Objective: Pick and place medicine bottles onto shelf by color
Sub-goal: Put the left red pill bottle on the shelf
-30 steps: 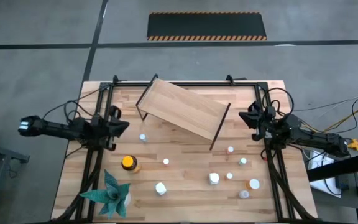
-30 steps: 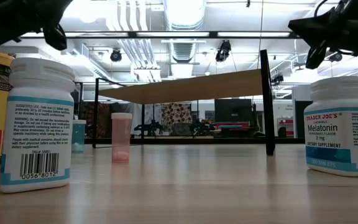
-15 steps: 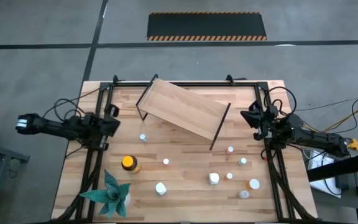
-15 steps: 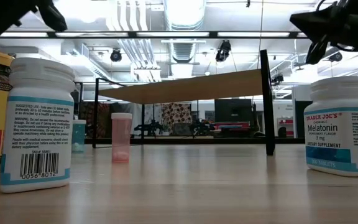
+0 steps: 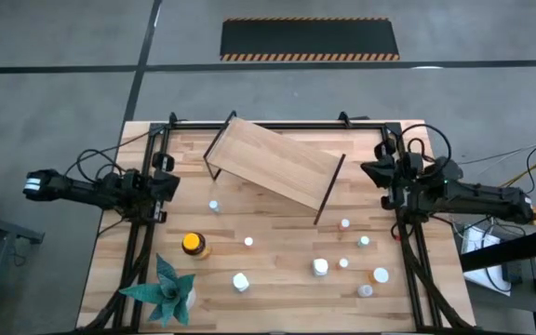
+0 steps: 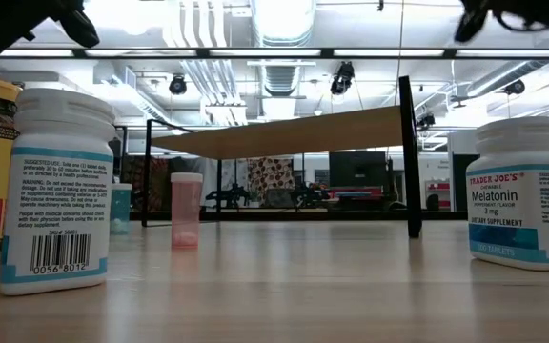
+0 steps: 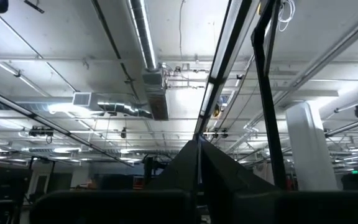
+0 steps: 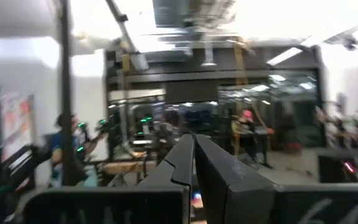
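High view first: the shelf [image 5: 275, 169] is seen standing on the far half of the wood-plank tabletop [image 5: 277, 298], set askew, its light board carried on thin black legs. Nothing is seen on the board. The medicine bottles are scattered across the near half of the table: the amber bottle with the yellow cap [image 5: 192, 244] near the left side, a teal-capped bottle [image 5: 214, 206] just in front of the shelf's left end, a white-capped bottle [image 5: 240, 281] near the front, and a loose cluster at the right that includes a white bottle [image 5: 320, 267] and an orange-capped bottle [image 5: 380, 275]. A green paper plant [image 5: 167, 290] is placed at the near left corner. The left gripper [image 5: 168, 179] is held over the table's left edge, its fingers pressed together on nothing. The right gripper [image 5: 373, 172] is held over the right edge, likewise closed and empty. Both are well apart from every bottle
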`<state>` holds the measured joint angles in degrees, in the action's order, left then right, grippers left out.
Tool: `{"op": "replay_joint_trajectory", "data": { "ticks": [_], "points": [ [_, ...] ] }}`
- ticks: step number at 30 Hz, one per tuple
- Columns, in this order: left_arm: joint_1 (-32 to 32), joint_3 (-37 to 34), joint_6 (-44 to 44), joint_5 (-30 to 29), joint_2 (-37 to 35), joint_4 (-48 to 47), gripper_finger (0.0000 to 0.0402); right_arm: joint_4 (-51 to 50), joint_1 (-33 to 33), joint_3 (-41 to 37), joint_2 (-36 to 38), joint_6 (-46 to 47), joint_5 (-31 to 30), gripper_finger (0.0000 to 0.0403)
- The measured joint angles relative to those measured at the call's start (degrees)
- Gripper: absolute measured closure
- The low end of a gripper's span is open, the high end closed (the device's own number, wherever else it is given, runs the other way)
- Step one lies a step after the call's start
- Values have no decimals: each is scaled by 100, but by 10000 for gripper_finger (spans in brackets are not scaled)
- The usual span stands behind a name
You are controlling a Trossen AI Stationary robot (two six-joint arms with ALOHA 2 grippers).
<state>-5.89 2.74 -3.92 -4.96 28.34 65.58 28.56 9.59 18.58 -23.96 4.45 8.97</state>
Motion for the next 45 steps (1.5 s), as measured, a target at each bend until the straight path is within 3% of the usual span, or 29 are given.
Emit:
{"op": "replay_joint_trajectory", "data": {
  "ticks": [10,18,36,45],
  "points": [
    [0,11,24,-1,-35,0,400,-851,-856,1570,-1217,-892,244,394],
    [0,-11,52,1,-26,-3,400,-1723,-1446,2778,-2123,-1488,-295,394],
    [0,-36,55,-1,-25,-15,400,-4591,-1534,5990,-4873,-2062,-563,394],
    [0,-37,55,1,-24,-9,400,-5522,-1687,6981,-6017,-2112,-614,394]
  ]
}}
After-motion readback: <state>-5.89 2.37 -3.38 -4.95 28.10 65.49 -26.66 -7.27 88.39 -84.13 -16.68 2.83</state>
